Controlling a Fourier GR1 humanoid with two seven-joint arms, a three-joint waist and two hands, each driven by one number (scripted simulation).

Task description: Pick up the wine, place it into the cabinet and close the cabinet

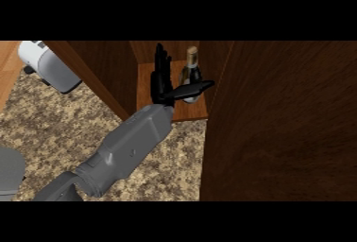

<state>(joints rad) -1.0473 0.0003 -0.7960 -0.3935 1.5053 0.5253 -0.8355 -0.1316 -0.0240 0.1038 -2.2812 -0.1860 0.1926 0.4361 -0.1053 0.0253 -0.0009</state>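
A dark wine bottle [191, 71] with a pale cap stands upright on the wooden shelf [190, 110] inside the open cabinet. My left hand [162, 86] is inside the cabinet just left of the bottle. It is open, with straight fingers pointing to the back. Its thumb [196, 89] stretches right, across the front of the bottle's lower body and hiding that part. I cannot tell whether it touches the glass. The grey forearm [125, 146] comes in from the lower left. My right hand is out of sight.
The open cabinet door [279, 123] fills the right side as a large brown panel. A white and grey appliance [50, 65] sits at the upper left on the speckled counter [63, 118]. A grey rounded object [10, 172] shows at the left edge.
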